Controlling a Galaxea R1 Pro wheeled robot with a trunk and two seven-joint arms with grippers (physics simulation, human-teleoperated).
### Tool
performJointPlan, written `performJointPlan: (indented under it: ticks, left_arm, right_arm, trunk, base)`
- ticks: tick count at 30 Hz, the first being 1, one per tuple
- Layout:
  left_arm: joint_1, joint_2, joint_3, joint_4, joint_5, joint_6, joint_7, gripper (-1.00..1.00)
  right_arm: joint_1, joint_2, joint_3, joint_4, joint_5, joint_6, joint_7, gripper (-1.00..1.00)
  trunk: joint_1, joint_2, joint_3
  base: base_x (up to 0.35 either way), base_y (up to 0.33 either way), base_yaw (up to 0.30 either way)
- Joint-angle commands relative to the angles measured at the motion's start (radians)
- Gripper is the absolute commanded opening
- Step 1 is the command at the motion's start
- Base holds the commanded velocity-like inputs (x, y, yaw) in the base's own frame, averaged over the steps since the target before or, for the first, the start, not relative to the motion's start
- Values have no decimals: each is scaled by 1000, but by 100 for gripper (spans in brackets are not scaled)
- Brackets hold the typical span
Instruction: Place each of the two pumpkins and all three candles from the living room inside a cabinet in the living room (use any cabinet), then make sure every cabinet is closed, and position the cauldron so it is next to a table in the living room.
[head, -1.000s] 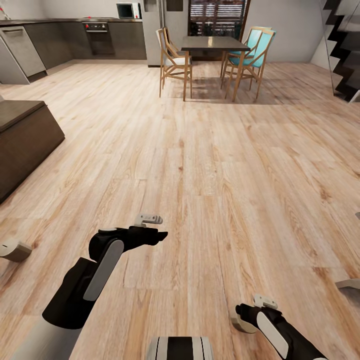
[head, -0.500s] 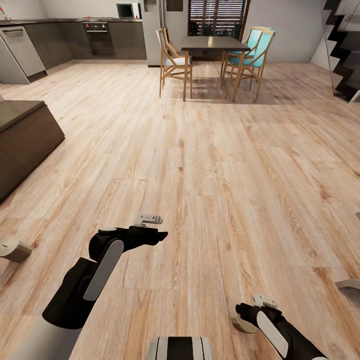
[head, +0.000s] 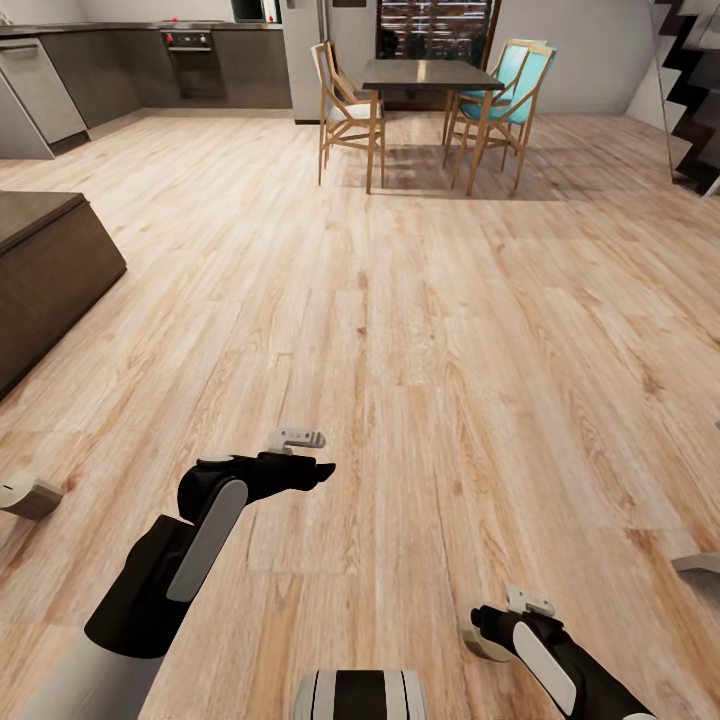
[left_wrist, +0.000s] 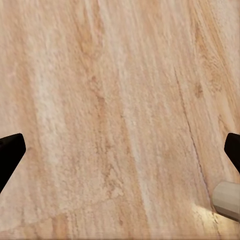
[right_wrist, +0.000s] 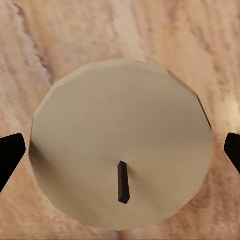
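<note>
Right gripper (right_wrist: 120, 150), fingers spread, frames a candle (right_wrist: 120, 145): light, rigid, smooth; grasp across its round sides. Left gripper (left_wrist: 120, 150) spread, empty.

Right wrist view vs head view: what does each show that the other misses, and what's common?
Right wrist view: the candle end-on, its round top face and dark wick, sitting between two black fingertips.
Head view: the room layout, with the dark wood cabinet at left, the dining table and chairs ahead, kitchen units behind, and the left gripper above the floor.
Both: the candle by the right gripper, and the light plank floor. Neither settles whether the fingers clamp it.
</note>
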Motion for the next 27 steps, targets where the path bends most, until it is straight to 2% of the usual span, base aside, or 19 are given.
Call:
performJointPlan:
  ticks: [1, 20, 22, 27]
  left_arm:
    - [-1, 1, -2, -1, 10, 2, 11, 100]
    - [-1, 1, -2, -1, 10, 2, 11, 100]
    - [-1, 1, -2, -1, 10, 2, 11, 100]
    - [-1, 1, -2, -1, 10, 2, 11, 100]
  right_arm:
    - [-1, -2, 7, -2, -10, 1, -10, 100]
    - [-1, -1, 8, -3, -9, 1, 17, 100]
    - [-1, -1, 8, -3, -9, 1, 19, 100]
    - [-1, -2, 7, -2, -9, 1, 19, 100]
  trunk:
    - [0, 0, -1]
    - [0, 0, -1]
    - [1, -1, -9]
    - [1, -1, -9]
  base:
    - [0, 0, 0]
    - [0, 0, 0]
    - [0, 0, 0]
    - [0, 0, 0]
